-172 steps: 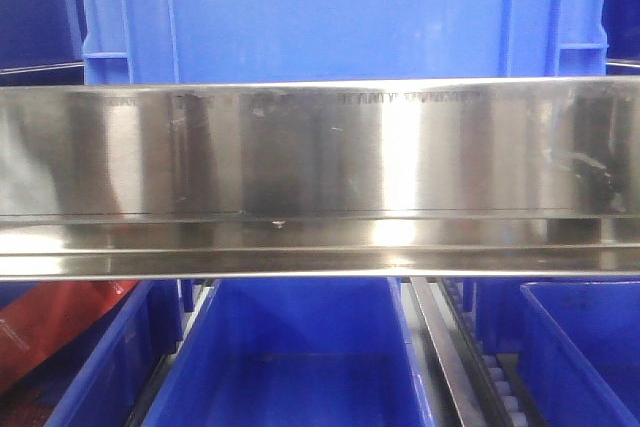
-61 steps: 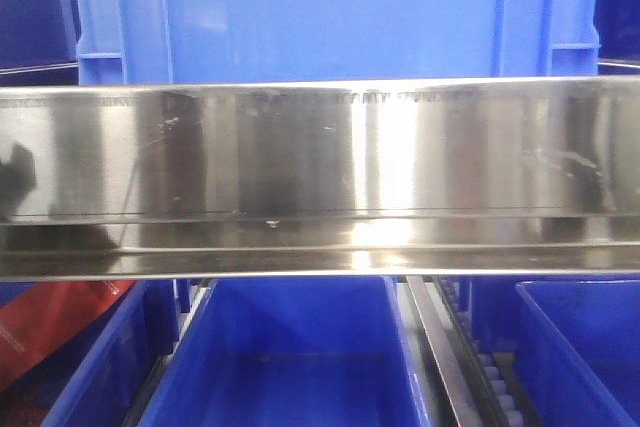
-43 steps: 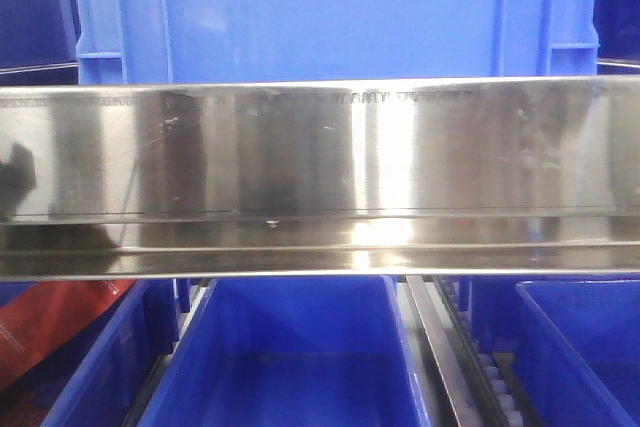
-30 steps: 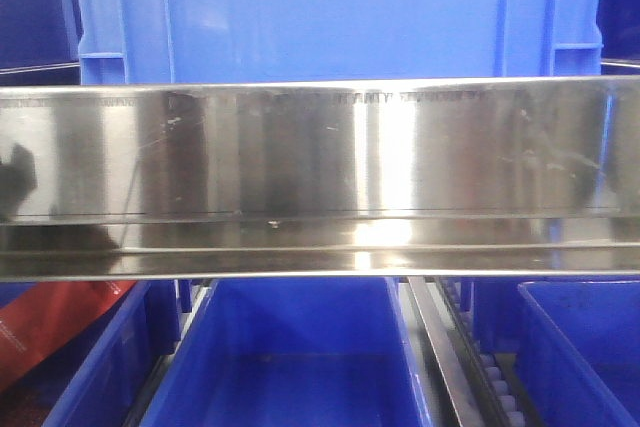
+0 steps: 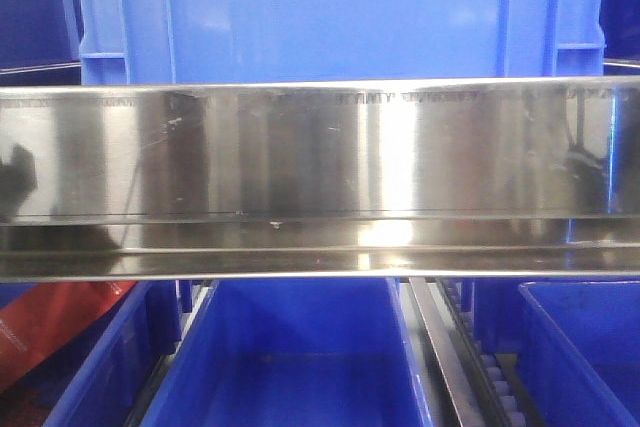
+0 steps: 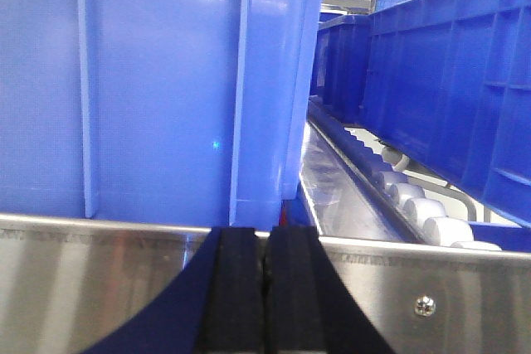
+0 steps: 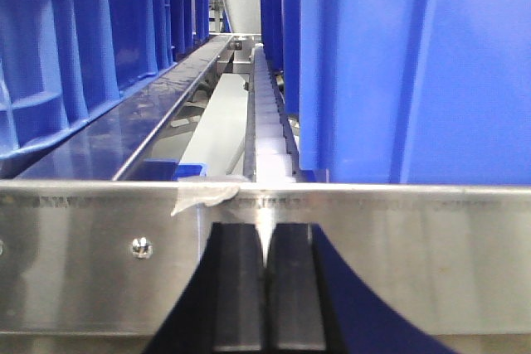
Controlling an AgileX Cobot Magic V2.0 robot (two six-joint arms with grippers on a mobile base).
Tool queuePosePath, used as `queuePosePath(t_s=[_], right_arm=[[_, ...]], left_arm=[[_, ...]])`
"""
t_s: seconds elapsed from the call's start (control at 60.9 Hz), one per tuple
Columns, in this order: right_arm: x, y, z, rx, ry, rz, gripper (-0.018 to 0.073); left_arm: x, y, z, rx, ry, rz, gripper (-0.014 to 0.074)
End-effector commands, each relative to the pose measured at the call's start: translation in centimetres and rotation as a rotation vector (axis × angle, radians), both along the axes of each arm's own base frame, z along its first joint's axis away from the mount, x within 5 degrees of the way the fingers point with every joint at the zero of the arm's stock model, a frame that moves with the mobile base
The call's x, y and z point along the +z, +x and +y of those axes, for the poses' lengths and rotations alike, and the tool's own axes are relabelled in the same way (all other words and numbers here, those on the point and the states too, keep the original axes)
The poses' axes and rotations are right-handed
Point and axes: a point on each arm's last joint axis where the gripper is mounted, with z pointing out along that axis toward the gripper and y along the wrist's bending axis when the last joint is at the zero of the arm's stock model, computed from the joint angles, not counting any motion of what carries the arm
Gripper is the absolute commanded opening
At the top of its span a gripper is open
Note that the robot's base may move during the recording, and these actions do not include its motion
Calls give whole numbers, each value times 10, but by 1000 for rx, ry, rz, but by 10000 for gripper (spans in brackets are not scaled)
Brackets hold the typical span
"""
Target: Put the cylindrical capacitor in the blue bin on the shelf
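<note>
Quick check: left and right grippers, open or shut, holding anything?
Left gripper: shut, nothing visible between the fingers.
Right gripper: shut, nothing visible between the fingers.

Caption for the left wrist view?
Left gripper shut and empty before the shelf rail, blue bin behind it.

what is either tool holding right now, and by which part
Nothing that shows. The left tool and right tool both have their pads pressed together in front of the shelf rail, with no capacitor visible between them.
</note>
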Motion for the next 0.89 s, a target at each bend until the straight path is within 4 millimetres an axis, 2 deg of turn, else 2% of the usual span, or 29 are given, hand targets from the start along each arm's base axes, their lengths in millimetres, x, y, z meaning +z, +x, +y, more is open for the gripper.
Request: queuePosePath(t_s=[0.0, 0.87], right_arm=[[2, 0, -1, -8, 2, -28, -142], [2, 0, -1, -8, 2, -28, -142]], left_arm=[[3, -1, 0, 0, -6, -28, -111], [3, -1, 0, 0, -6, -28, -111]])
